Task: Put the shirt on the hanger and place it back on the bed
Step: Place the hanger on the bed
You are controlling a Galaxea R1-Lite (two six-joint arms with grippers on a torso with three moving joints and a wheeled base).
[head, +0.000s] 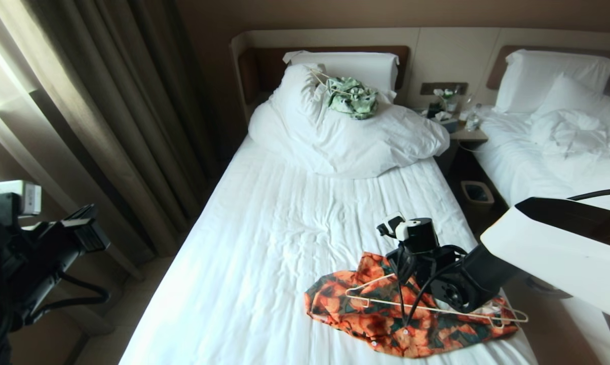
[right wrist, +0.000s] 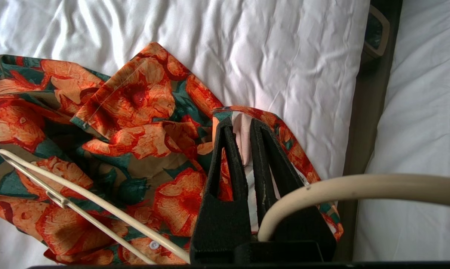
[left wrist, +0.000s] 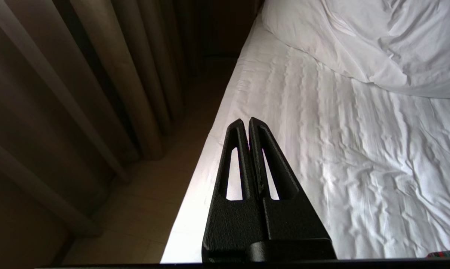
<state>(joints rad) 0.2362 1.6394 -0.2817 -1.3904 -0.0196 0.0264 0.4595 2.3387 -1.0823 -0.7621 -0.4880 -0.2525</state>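
The orange-flowered shirt (head: 345,304) lies crumpled near the right front corner of the bed (head: 264,243), pale lining showing at the collar. A cream hanger (head: 426,307) is held above it. In the right wrist view my right gripper (right wrist: 240,123) hovers just over the shirt (right wrist: 135,97), shut on the hanger (right wrist: 359,185) near the base of the fingers; the hook curves out to one side. My left gripper (head: 89,230) hangs off the bed's left side, shut and empty (left wrist: 246,120), over the sheet's edge (left wrist: 341,149).
A bunched white duvet (head: 345,137) at the head carries a pale green garment (head: 352,97) on another hanger. Brown curtains (head: 107,126) line the left. A second bed (head: 563,152), a nightstand (head: 462,134) and a waste bin (head: 477,192) stand to the right.
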